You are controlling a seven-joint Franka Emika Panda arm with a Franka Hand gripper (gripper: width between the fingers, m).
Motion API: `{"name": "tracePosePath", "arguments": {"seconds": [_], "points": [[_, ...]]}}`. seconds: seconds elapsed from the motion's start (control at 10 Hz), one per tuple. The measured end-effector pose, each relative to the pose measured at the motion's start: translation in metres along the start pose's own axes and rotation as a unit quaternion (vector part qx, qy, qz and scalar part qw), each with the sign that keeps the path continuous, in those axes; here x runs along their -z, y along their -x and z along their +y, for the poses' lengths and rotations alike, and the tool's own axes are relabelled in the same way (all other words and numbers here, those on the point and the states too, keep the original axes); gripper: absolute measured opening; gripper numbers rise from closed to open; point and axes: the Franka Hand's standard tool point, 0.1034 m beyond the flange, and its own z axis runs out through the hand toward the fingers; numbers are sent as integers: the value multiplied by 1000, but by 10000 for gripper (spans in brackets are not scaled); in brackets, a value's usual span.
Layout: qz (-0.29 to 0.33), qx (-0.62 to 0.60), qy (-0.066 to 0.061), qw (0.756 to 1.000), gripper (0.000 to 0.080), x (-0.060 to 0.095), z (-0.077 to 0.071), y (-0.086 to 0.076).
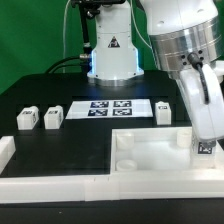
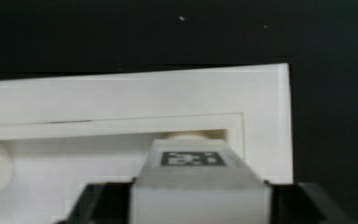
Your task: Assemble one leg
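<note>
My gripper is shut on a leg, a small white block with a black-and-white tag. It holds the leg upright over the right corner of the large white square tray-like piece. In the wrist view the leg sits between the dark fingers, its end just before a round corner socket of the tray-like piece. I cannot tell if the leg touches the socket. Three more legs lie on the black table: two at the exterior view's left and one right of centre.
The marker board lies flat behind the tray-like piece. A white raised border runs along the table's front and left edge. The arm's base stands at the back.
</note>
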Motion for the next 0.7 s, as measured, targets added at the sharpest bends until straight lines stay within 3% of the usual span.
{"name": "tracePosePath", "arguments": {"seconds": [0.1,0.2,0.3,0.6,0.7], "points": [[0,40,3,999,506,-2,2,0],[6,127,9,992,506,-4,4,2],[13,187,18,982,620,-5,7,7],[10,318,18,948,648,-5,6,6],[11,379,21,925,648,-4,6,4]]}}
